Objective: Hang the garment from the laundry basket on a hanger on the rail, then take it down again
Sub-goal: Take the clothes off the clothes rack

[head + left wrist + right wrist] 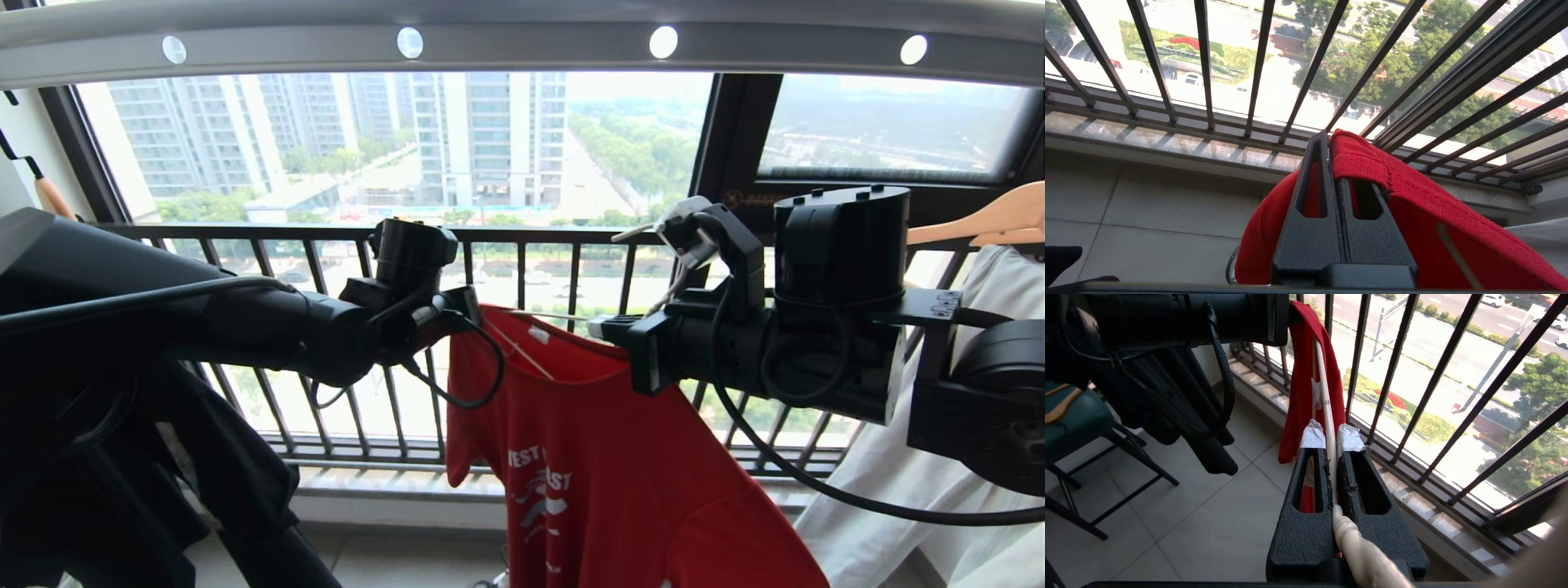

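Far left of the head view: a black shirt (122, 490) hangs dark and low, partly behind the left arm; a wooden hanger tip (51, 196) shows above it by the window frame.

Left gripper (457, 314) sits at the red T-shirt's (604, 457) left shoulder; in the left wrist view its 2 fingers (1310, 212) are pressed together with the red shoulder seam (1372, 163) folded over them and pinched, so it is clamped on the cloth.

The red T-shirt hangs in mid-air between the 2 grippers, in front of the black balcony railing (522, 237), below the grey rail (522, 41) and not touching it; its neck opening faces up with a white label inside; white and pale blue print on the chest.

The thin cream hanger (522, 347) runs through the neck; one wire arm slants inside the collar, the neck of the hanger rises toward the right gripper.

Right gripper (612, 327) is at the collar's right side; in the right wrist view its tape-tipped fingers (1312, 437) are closed on the hanger's wire (1327, 396), the twisted neck (1355, 547) coming out behind them.

Far right: a white shirt (914, 490) on a wooden hanger (988, 216).

The rail spans the top with 4 round holes; no basket can be made out.
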Motion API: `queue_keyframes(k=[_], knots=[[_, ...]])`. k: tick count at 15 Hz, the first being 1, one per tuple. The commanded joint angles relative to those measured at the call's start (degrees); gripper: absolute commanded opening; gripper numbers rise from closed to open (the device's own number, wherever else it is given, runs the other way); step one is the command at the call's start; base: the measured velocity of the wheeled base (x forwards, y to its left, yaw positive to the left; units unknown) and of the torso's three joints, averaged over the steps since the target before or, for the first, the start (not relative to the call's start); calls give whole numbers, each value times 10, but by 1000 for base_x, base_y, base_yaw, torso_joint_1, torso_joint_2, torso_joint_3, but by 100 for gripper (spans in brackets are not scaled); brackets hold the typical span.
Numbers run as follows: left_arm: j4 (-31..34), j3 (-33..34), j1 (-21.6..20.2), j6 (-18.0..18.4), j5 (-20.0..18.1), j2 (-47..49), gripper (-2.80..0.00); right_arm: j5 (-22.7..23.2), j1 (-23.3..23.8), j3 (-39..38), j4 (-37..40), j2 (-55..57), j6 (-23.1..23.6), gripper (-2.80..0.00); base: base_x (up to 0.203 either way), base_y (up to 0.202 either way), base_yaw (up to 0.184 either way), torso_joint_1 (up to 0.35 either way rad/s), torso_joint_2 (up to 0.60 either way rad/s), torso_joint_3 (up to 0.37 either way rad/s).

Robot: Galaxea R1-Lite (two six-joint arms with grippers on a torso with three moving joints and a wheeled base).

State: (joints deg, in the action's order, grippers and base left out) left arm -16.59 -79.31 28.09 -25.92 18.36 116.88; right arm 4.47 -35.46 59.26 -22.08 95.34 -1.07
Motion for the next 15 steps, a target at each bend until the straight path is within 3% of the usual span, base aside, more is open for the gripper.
queue_keyframes(k=[1, 4, 6, 8, 12, 15], knots=[[0, -8, -1, -14, 0, 28, -280, 1, 0, 2, -3, 1, -1, -280, 0, 0, 0, 0, 0, 0], [1, 10, 3, -14, -18, 14, -280, 1, 0, 3, -3, 1, -2, -280, 0, 0, 0, 0, 0, 0], [0, 29, 5, -13, -53, -2, -280, 0, 0, 4, -3, 1, -2, -280, 0, 0, 0, 0, 0, 0], [0, 60, 7, -13, -117, -36, -280, 1, 0, 5, -4, 2, -3, -280, 0, 0, 0, 0, 0, 0], [4, 74, 29, -10, -126, -45, -280, -13, 2, 7, -56, 34, -5, -280, 0, 0, 0, 0, 0, 0], [3, 95, 55, 10, -126, -56, -280, -76, 3, 7, -155, 72, -5, -280, 0, 0, 0, 0, 0, 0]])
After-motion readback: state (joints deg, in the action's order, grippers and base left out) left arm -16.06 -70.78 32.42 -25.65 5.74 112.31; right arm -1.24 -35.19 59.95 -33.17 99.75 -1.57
